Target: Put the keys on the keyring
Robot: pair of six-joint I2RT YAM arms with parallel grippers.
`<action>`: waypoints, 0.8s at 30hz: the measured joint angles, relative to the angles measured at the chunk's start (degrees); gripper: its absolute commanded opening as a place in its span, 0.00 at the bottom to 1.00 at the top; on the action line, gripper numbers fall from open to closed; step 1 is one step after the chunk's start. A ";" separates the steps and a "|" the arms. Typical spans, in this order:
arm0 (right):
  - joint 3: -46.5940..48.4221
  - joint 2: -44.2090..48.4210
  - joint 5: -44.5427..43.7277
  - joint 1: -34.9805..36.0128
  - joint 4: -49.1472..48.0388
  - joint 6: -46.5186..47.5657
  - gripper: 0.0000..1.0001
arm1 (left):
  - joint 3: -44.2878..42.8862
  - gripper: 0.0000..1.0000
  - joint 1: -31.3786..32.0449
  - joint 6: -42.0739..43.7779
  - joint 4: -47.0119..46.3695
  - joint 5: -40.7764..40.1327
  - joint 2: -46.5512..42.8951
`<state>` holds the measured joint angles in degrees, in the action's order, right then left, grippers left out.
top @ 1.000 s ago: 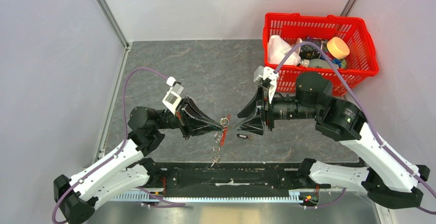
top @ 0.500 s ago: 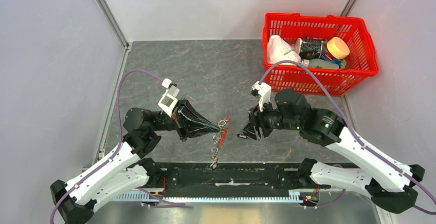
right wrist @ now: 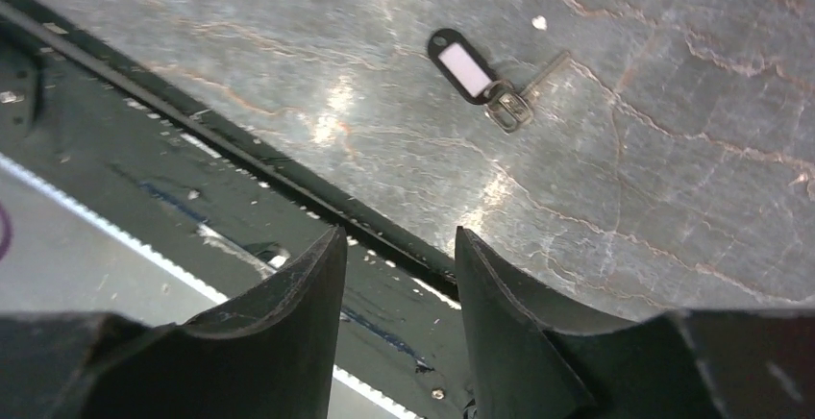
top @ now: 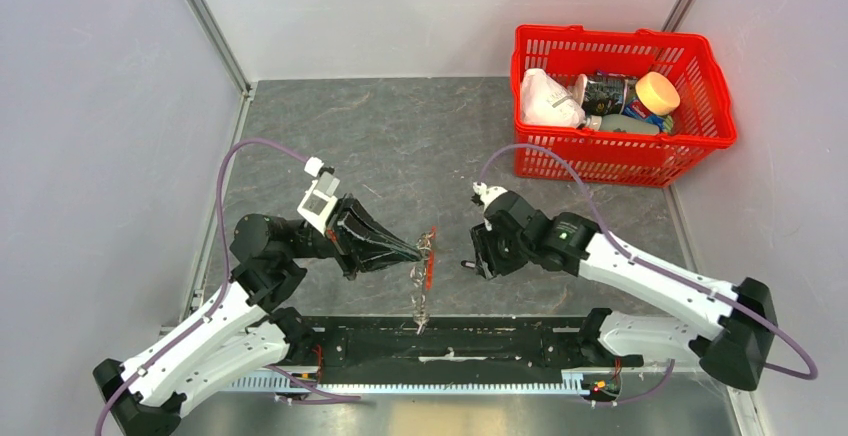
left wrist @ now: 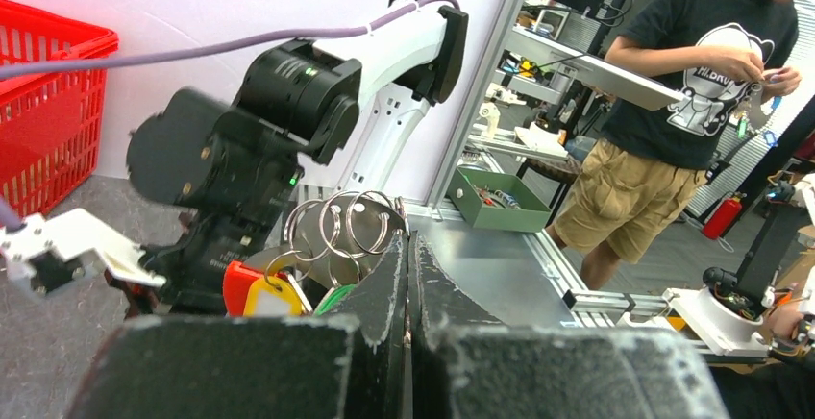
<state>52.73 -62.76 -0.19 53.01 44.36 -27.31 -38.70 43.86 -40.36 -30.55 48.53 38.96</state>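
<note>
At mid-counter, left pincer (top: 415, 249): clamped tight on the keyring (top: 428, 244), fingertips pressed together with no gap in its own wrist view.
Keyring place: held off the counter (top: 400, 136) at the left pincer's tip, between the two arms; its strap (top: 421, 306) hangs down toward the near edge, with the red section (top: 431, 268) just under the ring.
Right pincer (right wrist: 396, 246): jaws partly apart and holding nothing, pointing down at the counter to the right of the keyring.
Change, right arm: a second ago its pincer lay level, facing the left pincer almost tip to tip; it has since tipped downward and drawn a little right, and its forearm has dropped low along the near right.
Change, left arm: it has slid slightly left and nearer, taking the keyring with it.
Change, loose key: none; it lies where it did.
Count, arms: two, with one pincer each.
Count, ring loops: at least four overlapping wire loops (left wrist: 346, 227) show at the left pincer's tip.
Count, tags by the loops: one red (left wrist: 238, 284), one yellow (left wrist: 272, 296), one green sliver (left wrist: 336, 299).
Count, keys on the counter: one key (right wrist: 481, 78), with a black tag and a metal shank, just beyond the right pincer's fingers.
Count, baskets: one red basket (top: 620, 161), at the far right corner.
</note>
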 measured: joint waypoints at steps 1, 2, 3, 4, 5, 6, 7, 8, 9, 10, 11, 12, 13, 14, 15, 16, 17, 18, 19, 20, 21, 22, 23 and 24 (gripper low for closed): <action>-0.59 -0.90 -0.46 0.00 -0.17 -0.31 0.51 | 0.00 0.02 0.00 0.11 0.26 0.04 -0.07; -1.20 -2.08 -1.16 0.00 -0.48 -0.72 0.50 | 0.00 0.02 0.00 0.20 0.39 0.04 -0.13; -1.68 -3.10 -1.55 0.00 -0.85 -1.01 0.50 | 0.00 0.02 0.00 0.33 0.55 0.04 -0.20; -2.16 -4.57 -2.19 0.00 -1.27 -1.29 0.50 | 0.00 0.02 0.00 0.44 0.70 0.04 -0.26; -2.54 -5.81 -2.58 0.00 -1.73 -1.46 0.50 | 0.00 0.02 0.00 0.59 0.83 0.07 -0.35; -2.84 -7.17 -3.10 0.00 -2.14 -1.64 0.50 | 0.00 0.02 0.00 0.66 0.92 0.07 -0.42; -3.10 -8.66 -3.56 0.00 -2.78 -1.66 0.50 | 0.00 0.02 0.00 0.76 0.98 0.07 -0.46; -3.30 -9.99 -3.91 0.00 -3.50 -1.64 0.51 | 0.00 0.02 0.00 0.83 1.05 0.07 -0.50; -3.41 -11.30 -4.26 0.00 -4.09 -1.64 0.51 | 0.00 0.02 0.00 0.87 1.14 0.07 -0.52; -3.54 -12.41 -4.46 0.00 -4.87 -1.62 0.53 | 0.00 0.02 0.00 0.94 1.27 0.07 -0.52; -3.58 -13.51 -4.59 0.00 -5.60 -1.57 0.53 | 0.00 0.02 0.00 0.98 1.36 0.09 -0.52; -3.61 -14.45 -4.66 0.00 -6.45 -1.49 0.54 | 0.00 0.02 0.00 1.01 1.44 0.09 -0.50; -3.61 -15.10 -4.68 0.00 -7.17 -1.33 0.55 | 0.00 0.02 0.00 1.01 1.46 0.09 -0.50; -3.61 -15.72 -4.68 0.00 -7.91 -1.14 0.55 | 0.00 0.02 0.00 1.01 1.46 0.09 -0.50; -3.61 -16.24 -4.76 0.00 -8.61 -0.94 0.56 | 0.00 0.02 0.00 1.03 1.46 0.11 -0.52; -3.61 -16.72 -4.85 0.02 -9.20 -0.59 0.57 | 0.00 0.02 0.00 1.03 1.46 0.11 -0.55; -3.61 -17.18 -4.90 0.02 -9.75 -0.39 0.57 | 0.00 0.02 0.00 1.03 1.46 0.11 -0.55; -3.58 -17.77 -4.98 0.02 -10.34 -0.09 0.58 | 0.00 0.02 0.00 1.03 1.46 0.13 -0.55; -3.56 -18.47 -5.07 0.02 -10.86 0.22 0.58 | 0.00 0.02 0.00 1.03 1.46 0.13 -0.55; -3.50 -19.37 -5.11 0.02 -11.41 0.48 0.58 | 0.00 0.02 0.00 1.03 1.49 0.13 -0.55; -3.43 -20.20 -5.16 0.02 -11.80 0.66 0.59 | 0.00 0.02 0.00 1.03 1.46 0.13 -0.55; -3.39 -21.35 -5.18 0.02 -12.39 0.98 0.59 | 0.00 0.02 0.00 1.03 1.49 0.13 -0.57; -3.32 -22.27 -5.22 0.00 -12.83 1.18 0.59 | 0.00 0.02 0.00 1.03 1.49 0.15 -0.57; -3.30 -22.99 -5.29 0.02 -13.27 1.33 0.60 | 0.00 0.02 0.00 1.05 1.49 0.15 -0.57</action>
<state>49.43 -85.76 -5.48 53.04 31.09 -25.98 -38.70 43.86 -39.31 -29.06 48.69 38.39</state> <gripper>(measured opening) 0.589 0.028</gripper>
